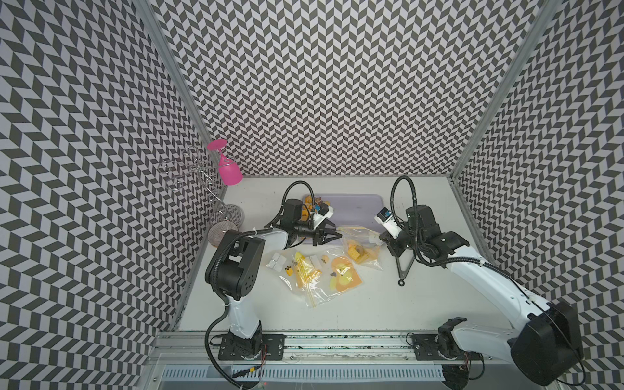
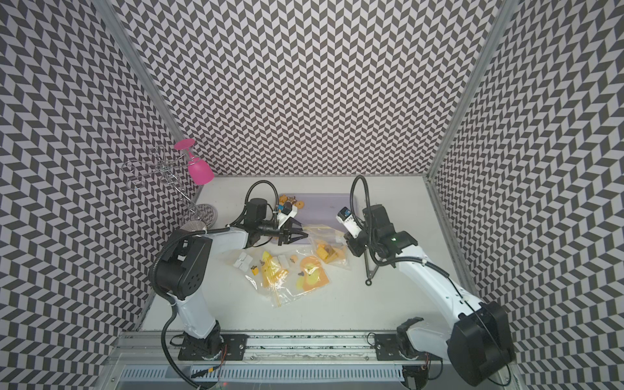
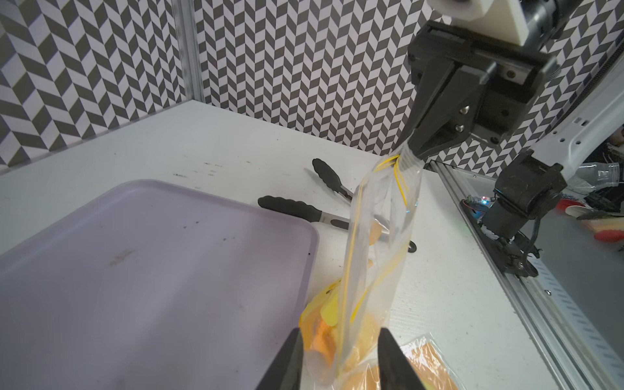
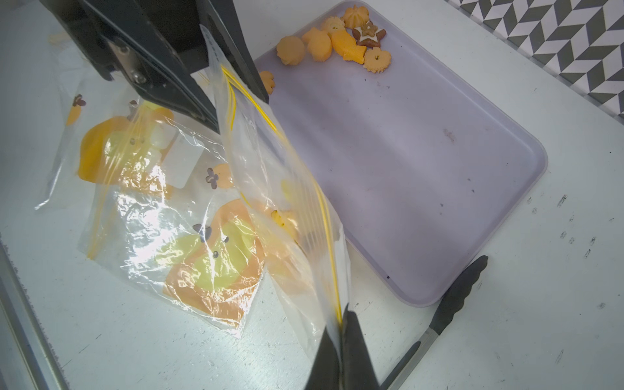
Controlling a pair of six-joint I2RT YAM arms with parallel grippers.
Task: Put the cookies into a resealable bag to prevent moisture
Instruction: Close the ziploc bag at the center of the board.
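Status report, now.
Right gripper shut on zip bag corner. Left gripper open, astride it. Some cookies on purple tray. Tongs beside tray, not blocking.

Orange cookies (image 4: 317, 44) cluster in one corner of the tray (image 4: 439, 169); the yellow-zipped bag (image 4: 277, 169) (holding more) stands taut.

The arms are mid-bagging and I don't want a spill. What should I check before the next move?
1. Right gripper pinching the bag at its zip edge: ok.
2. Left gripper gripping the bag: not ok, its jaws stand open astride it.
3. Bag mouth parted enough for a cookie: cannot tell.
4. All cookies bagged: not ok, several lie on the tray.
5. Tongs free: ok, unheld on the table beside the tray.
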